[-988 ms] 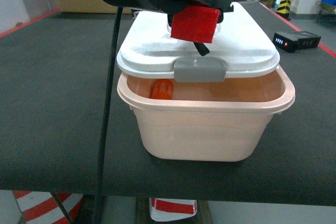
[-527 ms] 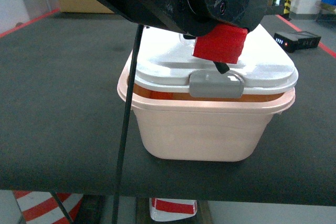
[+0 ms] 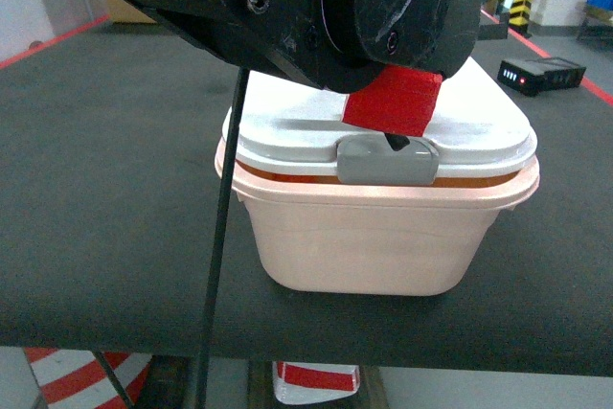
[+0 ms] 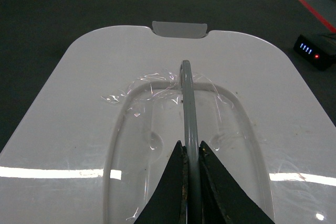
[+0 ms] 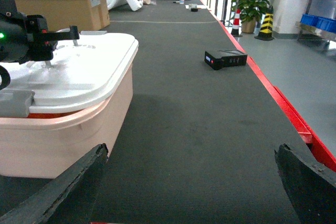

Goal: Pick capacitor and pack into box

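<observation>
Now left gripper (image 4: 190,174) is clamped on the lid handle (image 4: 188,103), lid (image 3: 287,131) sitting near-flush over box (image 3: 383,237); right gripper (image 5: 191,182) spread, idle off right.

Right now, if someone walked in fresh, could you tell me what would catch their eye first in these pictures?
Probably the left gripper, big and black at the top of the head view, pinching the metal wire handle of the white lid as it sits on the pale pink box mid-table. An orange strip shows in the gap under the lid. A black battery pack with lit indicators lies to the right.
</observation>
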You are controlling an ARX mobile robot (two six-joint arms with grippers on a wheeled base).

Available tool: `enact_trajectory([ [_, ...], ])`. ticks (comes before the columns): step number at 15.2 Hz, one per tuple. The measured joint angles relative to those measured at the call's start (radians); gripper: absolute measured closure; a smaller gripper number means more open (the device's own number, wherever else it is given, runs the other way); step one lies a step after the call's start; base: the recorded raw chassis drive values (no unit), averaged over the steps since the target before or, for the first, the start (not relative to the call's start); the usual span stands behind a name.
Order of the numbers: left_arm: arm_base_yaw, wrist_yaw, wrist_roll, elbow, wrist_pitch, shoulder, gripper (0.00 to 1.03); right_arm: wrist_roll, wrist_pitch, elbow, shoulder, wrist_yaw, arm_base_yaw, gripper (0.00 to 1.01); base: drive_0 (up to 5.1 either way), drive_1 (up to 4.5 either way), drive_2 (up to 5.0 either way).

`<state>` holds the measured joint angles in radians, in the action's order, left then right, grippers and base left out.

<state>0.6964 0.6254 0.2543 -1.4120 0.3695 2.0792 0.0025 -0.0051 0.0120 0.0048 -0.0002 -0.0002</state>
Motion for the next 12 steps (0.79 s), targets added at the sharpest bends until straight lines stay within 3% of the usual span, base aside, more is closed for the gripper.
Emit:
enact_trajectory([
  [1,0.002,-0.001,0.000,0.003,0.003,-0.001,0.95,0.000,0.000,0.000,0.000,0.000,0.000,0.03,0.0,0.00,0.0],
  [4,0.016,-0.012,-0.026,0.018,0.039,-0.004,0.59,0.000,0.000,0.000,0.000,0.000,0.000,0.03,0.0,0.00,0.0],
  [8,0.002,-0.007,-0.146,-0.002,0.133,-0.051,0.08,0.000,0.000,0.000,0.000,0.000,0.000,0.03,0.0,0.00,0.0],
  [9,-0.007,-0.004,-0.180,-0.006,0.156,-0.053,0.04,0.000,0.000,0.000,0.000,0.000,0.000,0.03,0.0,0.00,0.0],
  [12,-0.027,-0.002,-0.267,-0.007,0.229,-0.084,0.05,0.000,0.000,0.000,0.000,0.000,0.000,0.03,0.0,0.00,0.0],
])
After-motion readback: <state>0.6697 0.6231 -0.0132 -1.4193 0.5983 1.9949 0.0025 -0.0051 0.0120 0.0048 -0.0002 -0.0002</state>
